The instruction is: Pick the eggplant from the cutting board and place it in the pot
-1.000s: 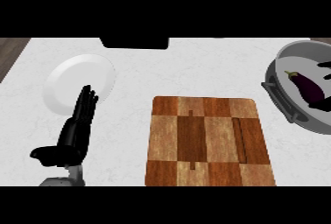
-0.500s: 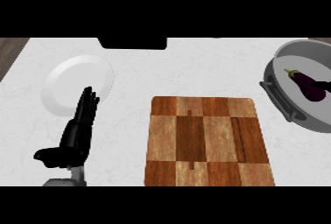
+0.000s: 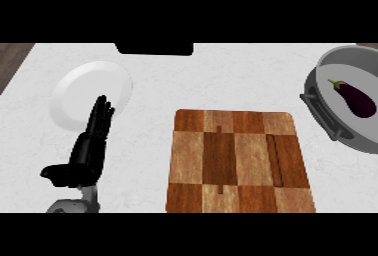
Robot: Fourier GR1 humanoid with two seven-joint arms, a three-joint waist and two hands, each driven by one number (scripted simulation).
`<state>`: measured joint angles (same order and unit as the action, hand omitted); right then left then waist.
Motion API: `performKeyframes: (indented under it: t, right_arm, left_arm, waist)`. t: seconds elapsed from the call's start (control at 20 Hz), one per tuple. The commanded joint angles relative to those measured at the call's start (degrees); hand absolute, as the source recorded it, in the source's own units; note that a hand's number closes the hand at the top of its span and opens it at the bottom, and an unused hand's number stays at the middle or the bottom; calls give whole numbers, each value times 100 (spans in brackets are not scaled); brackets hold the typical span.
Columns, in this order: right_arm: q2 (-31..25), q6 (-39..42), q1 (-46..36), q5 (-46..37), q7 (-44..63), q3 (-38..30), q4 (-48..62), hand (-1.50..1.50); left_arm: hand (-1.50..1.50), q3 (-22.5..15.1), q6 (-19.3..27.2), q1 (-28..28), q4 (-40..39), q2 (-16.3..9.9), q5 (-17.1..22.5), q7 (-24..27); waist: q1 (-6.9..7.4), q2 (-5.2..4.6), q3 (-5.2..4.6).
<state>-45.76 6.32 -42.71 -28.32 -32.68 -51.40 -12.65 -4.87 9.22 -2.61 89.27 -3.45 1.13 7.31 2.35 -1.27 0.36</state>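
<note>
A dark purple eggplant point(image 3: 354, 97) lies inside the grey pot point(image 3: 322, 75) at the right edge of the head view. The wooden checkered cutting board point(image 3: 235, 160) sits at the centre with nothing on it. My left hand point(image 3: 88, 145) rests open at the lower left, fingers straight and pointing up toward the white plate point(image 3: 81, 92). My right hand shows in no part of the view.
A white plate lies at the upper left, partly behind my left fingers. A black object point(image 3: 155, 48) sits at the counter's back edge. The pot's dark handle point(image 3: 317, 107) faces the board. The counter's left edge shows at the upper left.
The eggplant has settled slightly within the pot. The left hand has not moved.
</note>
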Motion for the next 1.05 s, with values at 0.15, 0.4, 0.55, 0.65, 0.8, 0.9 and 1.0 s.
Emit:
performKeyframes:
  t: [0.15,0.4,0.55,0.65,0.8,0.9,1.0]
  right_arm:
    - [-356,317,296,320,-442,-284,141,-150]
    - [-786,617,528,367,-463,-336,200,-150]
    - [-742,516,583,369,-495,-328,235,-150]
    - [-905,551,615,540,-447,-518,278,-150]
    - [-1022,373,666,720,-335,-722,318,-150]
    - [-1076,398,677,776,-367,-770,298,-150]
    - [-1107,518,935,886,-471,-890,369,-150]
  left_arm:
    - [0,-143,-21,214,77,95,-36,93]
    - [0,-133,-134,270,215,51,68,28]
    - [0,27,-126,75,27,-30,58,117]
    - [0,-98,-109,118,79,69,40,55]
    - [0,-134,-30,180,128,101,-32,37]
    - [0,-154,52,36,63,167,-89,3]
    - [0,-85,-22,40,-10,130,-13,66]
  waist:
    - [92,-13,13]
    - [96,-23,21]
    - [87,-34,19]
    - [92,-42,30]
    - [115,-40,33]
    - [77,-45,33]
    - [9,-51,37]
